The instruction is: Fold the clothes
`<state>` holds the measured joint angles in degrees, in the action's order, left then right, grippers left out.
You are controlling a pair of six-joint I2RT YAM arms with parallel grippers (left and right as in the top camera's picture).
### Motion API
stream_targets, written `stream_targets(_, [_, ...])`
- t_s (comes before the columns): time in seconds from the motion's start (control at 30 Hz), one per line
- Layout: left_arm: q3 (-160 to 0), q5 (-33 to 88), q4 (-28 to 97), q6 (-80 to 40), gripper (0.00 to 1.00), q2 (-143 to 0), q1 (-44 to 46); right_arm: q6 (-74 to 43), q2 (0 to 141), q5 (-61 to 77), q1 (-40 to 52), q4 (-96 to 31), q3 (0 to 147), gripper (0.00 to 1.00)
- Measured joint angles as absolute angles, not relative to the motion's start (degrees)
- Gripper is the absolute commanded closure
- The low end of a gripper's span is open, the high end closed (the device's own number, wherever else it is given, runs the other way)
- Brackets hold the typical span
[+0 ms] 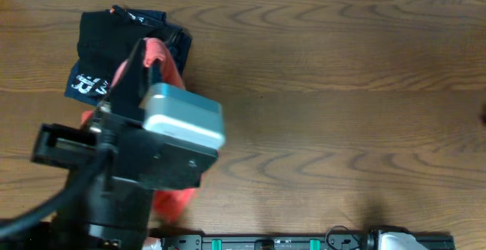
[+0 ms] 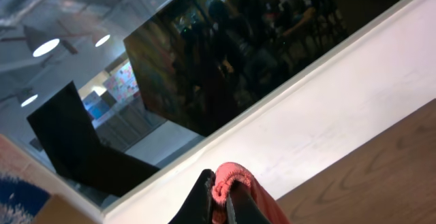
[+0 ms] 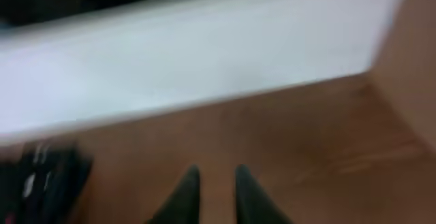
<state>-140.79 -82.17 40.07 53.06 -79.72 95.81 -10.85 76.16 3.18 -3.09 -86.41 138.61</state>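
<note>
- Overhead: my left arm fills the left of the frame, reared up over the bench. The coral-red T-shirt hangs from it. One part shows at upper left, beside the folded black garment and the navy garment. Another part trails out below the arm at lower left. The arm hides only part of the claw in this view.
- Overhead: my right arm is out of the frame.
- Left wrist: my left claw, at bottom centre, is pinched tight on a bunched red edge of the T-shirt. The camera looks up past a white wall to a dark window, so I judge my wrist is tipped well back with the cloth raised.
- Doing this step well, as I judge it, means raising the shirt until it hangs free of the folded stack. Then I would carry it to the bare wood mid-frame and spread it flat before any fold. A single pinch lets the cloth twist, so my other claw should take a second corner.
- Right wrist: the view is blurred. My right claw, at bottom centre, stands narrowly parted with bare wood showing between the fingers, and it grips nothing. It points low across the bench toward the white wall. A dark cloth lies at lower left, and I cannot tell which garment it is.
</note>
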Motion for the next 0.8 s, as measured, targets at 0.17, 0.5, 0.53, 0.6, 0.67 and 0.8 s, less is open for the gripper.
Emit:
stream_targets(0.17, [-140.79, -79.24, 39.53, 53.71, 0.94, -81.56, 89.38, -6.68, 81.69, 14.92, -3.09, -88.29, 137.34, 0.68])
stream_targets(0.5, [-140.75, -67.31, 21.78, 57.47, 0.94, -87.68, 67.92, -1.83, 79.85, 23.7, 1.72, -93.38, 136.68, 0.61])
stream_targets(0.53, [-140.75, -66.04, 21.1, 57.78, 0.94, -88.05, 66.3, -1.19, 79.7, 23.99, 3.03, -93.69, 136.07, 0.6])
stream_targets(0.6, [-140.75, -63.86, 20.51, 58.35, 0.94, -88.44, 64.12, 0.45, 79.55, 24.36, 6.22, -93.56, 134.32, 0.57])
stream_targets(0.67, [-140.75, -62.22, 19.38, 58.59, 0.94, -88.84, 62.63, 1.89, 79.61, 24.6, 9.39, -92.92, 132.2, 0.54])
stream_targets(0.8, [-140.75, -60.31, 18.44, 58.87, 0.94, -89.32, 61.12, 4.08, 79.88, 24.77, 15.77, -89.86, 126.54, 0.5])
